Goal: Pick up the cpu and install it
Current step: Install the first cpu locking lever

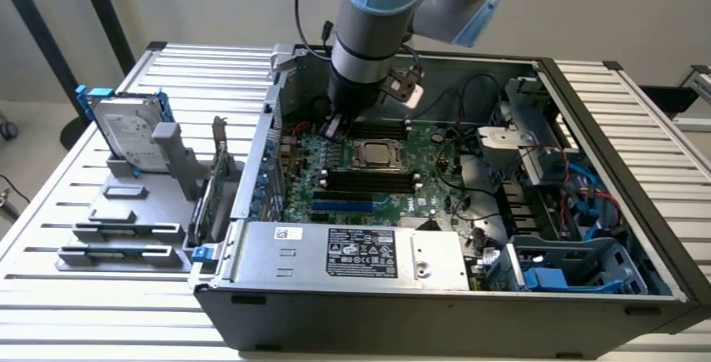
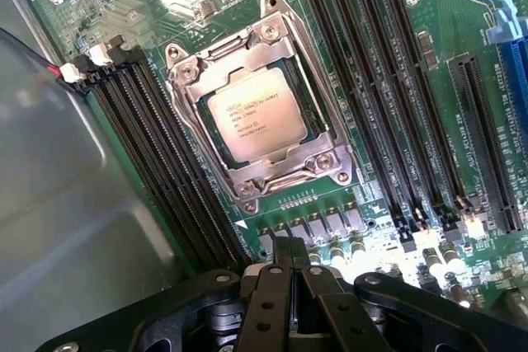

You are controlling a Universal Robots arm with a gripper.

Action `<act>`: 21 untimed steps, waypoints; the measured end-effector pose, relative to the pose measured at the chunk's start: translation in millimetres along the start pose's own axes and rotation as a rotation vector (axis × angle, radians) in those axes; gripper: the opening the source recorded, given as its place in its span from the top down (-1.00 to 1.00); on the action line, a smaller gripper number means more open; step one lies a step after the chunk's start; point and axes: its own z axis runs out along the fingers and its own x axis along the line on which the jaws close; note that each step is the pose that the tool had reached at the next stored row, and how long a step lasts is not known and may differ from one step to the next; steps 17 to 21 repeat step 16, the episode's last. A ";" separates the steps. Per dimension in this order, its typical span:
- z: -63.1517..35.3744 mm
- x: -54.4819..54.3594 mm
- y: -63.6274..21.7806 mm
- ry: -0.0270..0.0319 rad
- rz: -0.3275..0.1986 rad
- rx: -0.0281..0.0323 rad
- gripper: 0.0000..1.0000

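Pincer (image 2: pixel 289 274) closed, empty, just above the motherboard (image 2: pixel 429 63) near the socket's edge. Beyond it, cpu (image 2: pixel 254 114) already seated in its socket frame (image 2: pixel 318 166), between memory slots (image 2: pixel 157 162). Install apparently at the finishing stage; calls for securing the frame, judging by position.

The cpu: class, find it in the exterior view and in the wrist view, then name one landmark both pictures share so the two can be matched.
Exterior view: the cpu sits in its metal socket frame near the middle of the motherboard, inside the open computer case, just below the arm.
Wrist view: the cpu lies in the socket frame at the picture's centre.
Shared landmark: the long black memory slots beside the socket.
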 end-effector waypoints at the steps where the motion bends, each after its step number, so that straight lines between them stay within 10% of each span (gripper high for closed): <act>1: -0.3 0.1 -0.1 -0.0023 -0.008 -0.0024 0.79; 10: -0.7 0.8 -0.5 -0.0260 -0.079 -0.0322 0.79; 21: -0.7 0.8 -0.5 -0.0262 -0.079 -0.0323 0.79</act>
